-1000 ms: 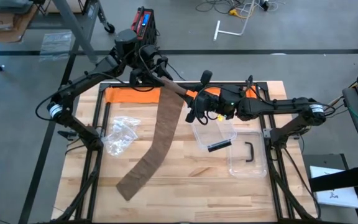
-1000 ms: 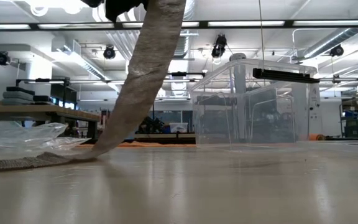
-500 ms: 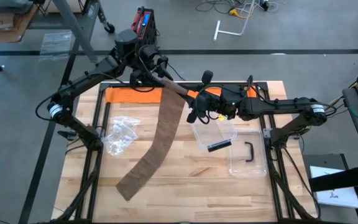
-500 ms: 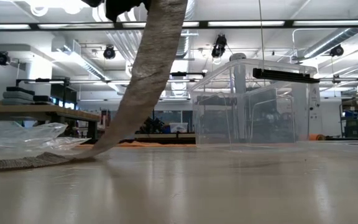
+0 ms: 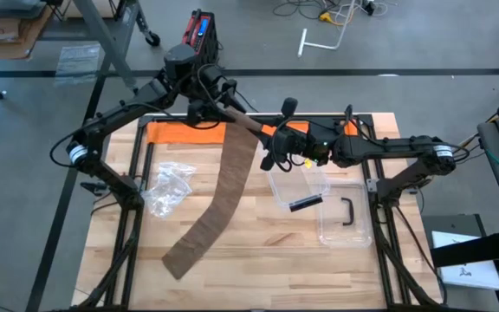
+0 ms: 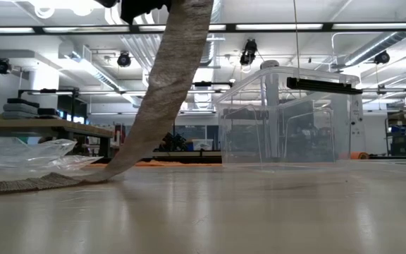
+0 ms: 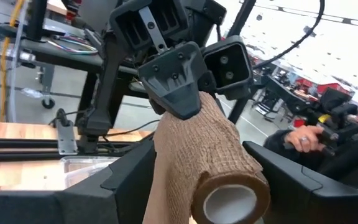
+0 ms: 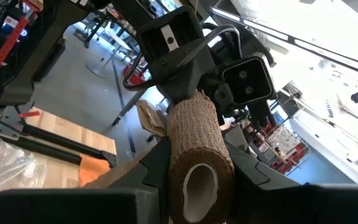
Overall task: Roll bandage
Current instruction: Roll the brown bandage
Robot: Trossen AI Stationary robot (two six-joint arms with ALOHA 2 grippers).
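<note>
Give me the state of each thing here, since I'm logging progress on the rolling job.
bandage: partly rolled, loose tail trailing down across the table
roll: raised off the table, between both grippers
left gripper: fingers either side of the roll
right gripper: shut on the roll
clear box: open, lid off
lid: lying beside the box
plastic bag: crumpled, on the table

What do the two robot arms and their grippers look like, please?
Both arms are slim and black, with black cables looped along the links and a pale band near each base. The left gripper and right gripper have angular dark plastic fingers, with a boxy wrist camera beside each.
</note>
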